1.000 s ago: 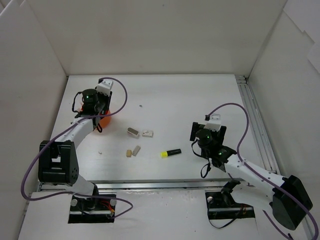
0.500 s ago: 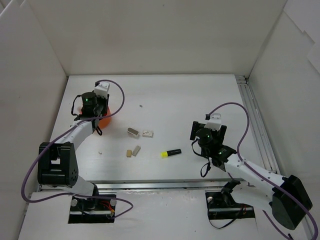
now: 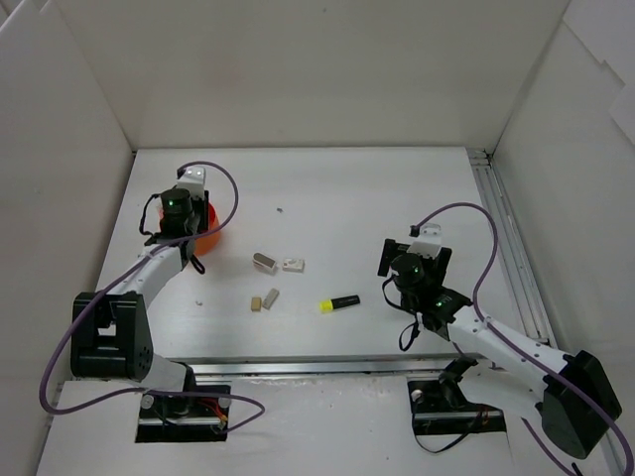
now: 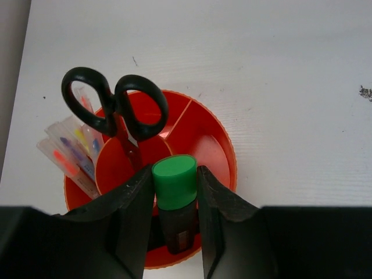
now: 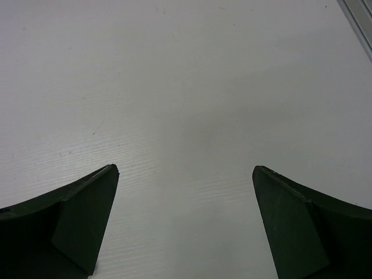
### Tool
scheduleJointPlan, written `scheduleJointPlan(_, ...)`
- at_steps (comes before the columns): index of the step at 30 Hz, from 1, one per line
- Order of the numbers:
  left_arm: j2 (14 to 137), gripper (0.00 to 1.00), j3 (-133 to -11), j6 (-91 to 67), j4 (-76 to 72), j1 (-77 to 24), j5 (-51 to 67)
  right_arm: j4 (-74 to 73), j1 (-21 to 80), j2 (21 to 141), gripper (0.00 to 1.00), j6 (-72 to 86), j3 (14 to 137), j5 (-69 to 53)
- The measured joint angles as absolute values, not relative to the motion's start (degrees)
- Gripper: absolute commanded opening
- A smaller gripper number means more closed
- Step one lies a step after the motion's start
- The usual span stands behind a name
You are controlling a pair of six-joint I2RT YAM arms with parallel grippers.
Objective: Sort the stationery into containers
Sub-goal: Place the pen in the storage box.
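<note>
As it points down, left gripper (image 4: 174,172) pinches highlighter (image 4: 174,183).

From above, orange holder (image 3: 208,233) mostly hidden under left gripper (image 4: 174,177), lower body of green-capped highlighter (image 4: 175,203) lost between fingers (image 4: 131,203), tiny speck (image 3: 281,209) on desk (image 3: 397,198) unidentifiable.

The holder (image 4: 224,154) is glossy orange-red plastic, smooth, with a sheen on its dividers. Inside it, the scissors (image 4: 113,107) have shiny black plastic handles, the pens (image 4: 67,148) are clear, translucent plastic, and the highlighter (image 4: 174,181) has a smooth, satin green cap. The left gripper (image 4: 174,174) above the holder has matt black fingers (image 4: 128,218). Around the holder, the table (image 4: 279,87) is matt white, finely ribbed and lightly scuffed.
</note>
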State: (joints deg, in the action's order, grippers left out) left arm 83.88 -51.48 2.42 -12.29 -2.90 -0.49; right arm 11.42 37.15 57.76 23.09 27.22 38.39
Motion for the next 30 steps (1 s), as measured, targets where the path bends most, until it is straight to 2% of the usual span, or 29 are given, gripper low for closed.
scheduleJointPlan(3,82.72,0.45,-50.70,1.06,-12.16,-2.87,-2.24,11.44,37.15,56.80,0.98,23.09,27.22,38.37)
scheduleJointPlan(8,79.77,0.53,-49.06,-1.17,-12.19,-2.87,-3.53,11.57,37.15,55.70,0.98,23.07,27.20,38.33)
scheduleJointPlan(12,76.82,0.66,-48.36,-2.68,-11.07,-2.87,-3.46,11.57,37.15,54.63,0.98,23.00,27.16,38.22)
scheduleJointPlan(16,73.19,0.68,-48.29,-4.47,-9.43,-2.87,-3.46,11.55,37.15,53.04,0.98,22.61,27.05,37.98)
scheduleJointPlan(17,72.40,0.71,-48.29,-4.86,-9.23,-2.87,-3.46,11.55,37.15,52.64,0.98,22.57,26.98,37.87)
scheduleJointPlan(19,71.61,0.72,-48.29,-5.39,-9.41,-2.87,-3.57,11.46,37.15,51.86,0.98,22.52,26.81,37.58)
scheduleJointPlan(22,73.69,0.68,-49.47,-6.13,-8.86,-2.87,-3.92,11.16,37.15,50.87,0.98,22.46,26.61,37.12)
scheduleJointPlan(25,80.77,0.60,-55.64,-6.76,-6.04,-2.87,-3.99,10.83,37.15,49.78,0.98,22.46,26.37,37.01)
scheduleJointPlan(29,87.90,0.39,-61.32,-8.25,-3.68,-2.87,-5.15,9.76,37.15,48.38,0.98,22.63,26.22,37.04)
scheduleJointPlan(30,88.42,0.37,-61.49,-8.64,-3.09,-2.90,-5.58,9.65,37.15,48.07,0.98,22.65,26.20,37.04)
